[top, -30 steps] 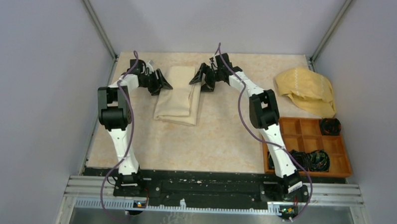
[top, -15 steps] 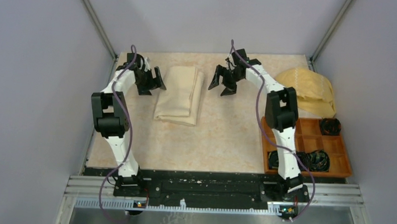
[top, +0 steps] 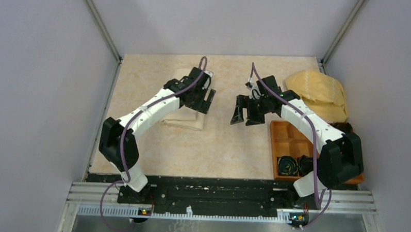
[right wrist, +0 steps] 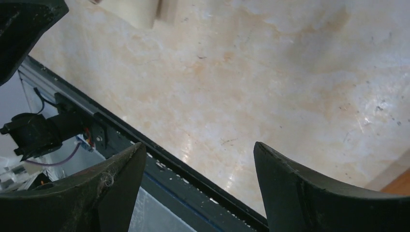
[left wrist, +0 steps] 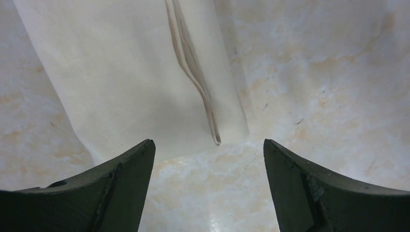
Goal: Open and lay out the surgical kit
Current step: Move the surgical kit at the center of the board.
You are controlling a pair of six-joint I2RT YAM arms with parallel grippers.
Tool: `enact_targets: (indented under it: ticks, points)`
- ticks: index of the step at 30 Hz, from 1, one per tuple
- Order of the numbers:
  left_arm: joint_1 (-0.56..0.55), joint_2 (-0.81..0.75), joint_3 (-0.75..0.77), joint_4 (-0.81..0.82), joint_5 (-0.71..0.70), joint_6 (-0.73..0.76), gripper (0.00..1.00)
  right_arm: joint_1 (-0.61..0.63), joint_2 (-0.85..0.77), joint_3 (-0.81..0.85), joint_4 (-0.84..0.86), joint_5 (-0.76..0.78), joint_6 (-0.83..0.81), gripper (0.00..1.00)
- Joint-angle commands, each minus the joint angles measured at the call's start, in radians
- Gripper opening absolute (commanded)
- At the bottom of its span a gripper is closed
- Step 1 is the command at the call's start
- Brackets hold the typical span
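The surgical kit shows only as a folded pale cream cloth (top: 185, 118) lying left of centre on the table, partly under my left arm. The steel tray, scissors and tweezers are hidden. My left gripper (top: 207, 100) is open and empty above the cloth's right edge. In the left wrist view the cloth (left wrist: 130, 72) fills the upper left, with its layered corner just ahead of the open gripper (left wrist: 208, 143). My right gripper (top: 243, 117) is open and empty over bare table, well to the right of the cloth. A cloth corner (right wrist: 140, 9) shows far from that gripper (right wrist: 199, 145).
A mustard-yellow cloth (top: 318, 91) lies crumpled at the back right. An orange compartment box (top: 291, 142) with black coils (top: 287, 164) sits at the right, partly under my right arm. The black rail at the table's near edge (right wrist: 159, 159) shows under the right gripper.
My left gripper swung from the cloth's left side across to its right edge. My right gripper drew away from the cloth, nearer and to the right. The cloth stays folded.
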Motion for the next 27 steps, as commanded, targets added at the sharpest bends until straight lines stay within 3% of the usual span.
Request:
enact_targets:
  ticks: [1, 7, 12, 16, 22, 27]
  points:
    - [-0.071, 0.062, 0.034, -0.129, -0.212, 0.047, 0.87, -0.049, -0.137, -0.077, 0.089, 0.057, 0.036, 0.82]
    - [-0.133, 0.153, 0.030, -0.108, -0.219, 0.062, 0.81, -0.102, -0.314, -0.148, 0.044, 0.094, -0.034, 0.84]
    - [-0.162, 0.296, 0.127, -0.195, -0.331, 0.033, 0.77, -0.120, -0.368, -0.212, 0.083, 0.066, 0.013, 0.84]
    - [-0.164, 0.326, 0.128, -0.190, -0.395, 0.041, 0.70, -0.124, -0.368, -0.207, 0.076, 0.065, -0.011, 0.84]
    - [-0.162, 0.323, 0.126, -0.196, -0.452, 0.038, 0.76, -0.135, -0.367, -0.223, 0.089, 0.073, -0.019, 0.85]
    - [-0.153, 0.322, 0.059, -0.147, -0.431, 0.052, 0.73, -0.137, -0.369, -0.230, 0.090, 0.075, -0.018, 0.84]
